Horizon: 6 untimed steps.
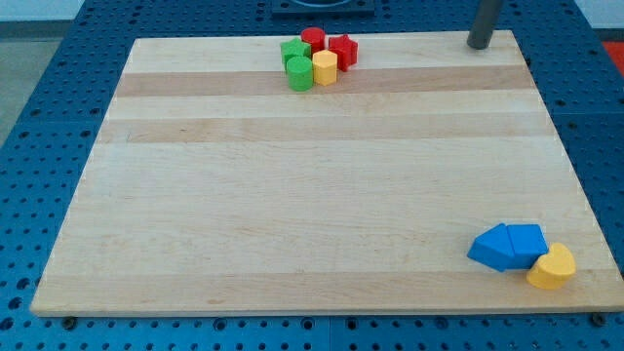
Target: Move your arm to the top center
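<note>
My tip (479, 44) is at the view's top right, near the far edge of the wooden board (312, 195), far to the right of the top cluster. That cluster at the top centre holds a red cylinder (312, 38), a red star-shaped block (342, 50), a green star-shaped block (293, 52), a green cylinder (300, 73) and a yellow hexagonal block (325, 67), all packed together. At the view's bottom right lie two blue blocks, one (490, 248) left of the other (526, 241), and a yellow heart-shaped block (553, 267) touching them.
The board rests on a blue perforated table (39, 146). A dark base (322, 6) shows at the view's top centre, beyond the board.
</note>
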Each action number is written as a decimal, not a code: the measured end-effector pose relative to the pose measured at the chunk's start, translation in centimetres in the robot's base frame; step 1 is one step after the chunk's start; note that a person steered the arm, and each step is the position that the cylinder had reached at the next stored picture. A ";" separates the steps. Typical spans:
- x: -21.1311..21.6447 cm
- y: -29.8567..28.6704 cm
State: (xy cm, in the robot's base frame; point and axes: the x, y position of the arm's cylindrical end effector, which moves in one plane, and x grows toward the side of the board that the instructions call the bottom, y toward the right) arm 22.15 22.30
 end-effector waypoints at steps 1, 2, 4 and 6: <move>-0.1 -4.0; -0.6 -6.7; -3.0 -11.4; -2.9 -19.3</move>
